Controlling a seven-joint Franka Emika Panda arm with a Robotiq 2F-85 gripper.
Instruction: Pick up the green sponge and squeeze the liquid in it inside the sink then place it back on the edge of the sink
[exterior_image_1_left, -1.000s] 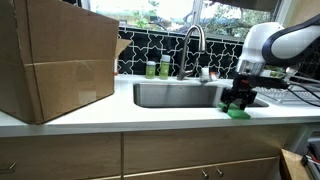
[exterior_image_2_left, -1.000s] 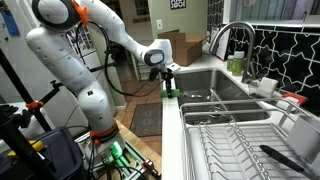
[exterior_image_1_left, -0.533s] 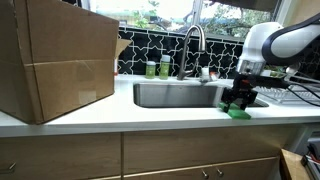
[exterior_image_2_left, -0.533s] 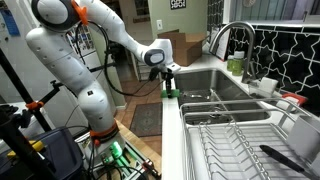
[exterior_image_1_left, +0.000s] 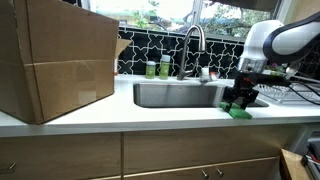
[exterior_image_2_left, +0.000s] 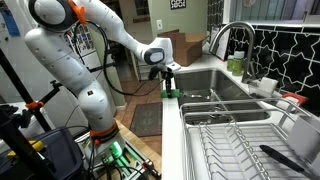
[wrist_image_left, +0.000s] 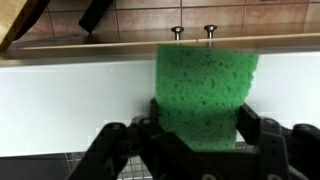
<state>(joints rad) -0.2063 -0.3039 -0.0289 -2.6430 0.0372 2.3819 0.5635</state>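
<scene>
The green sponge lies flat on the white counter strip along the front edge of the sink, near its corner by the dish rack. In both exterior views it shows as a small bright green pad under the arm's black hand. My gripper reaches straight down over it, one black finger against each side of the sponge, which narrows slightly between them. The same gripper is seen in the exterior views. The sponge still rests on the counter.
A big cardboard box stands on the counter at the sink's other end. The curved faucet and two green bottles are behind the basin. A wire dish rack lies right beside the sponge. Below the edge are cabinet drawers.
</scene>
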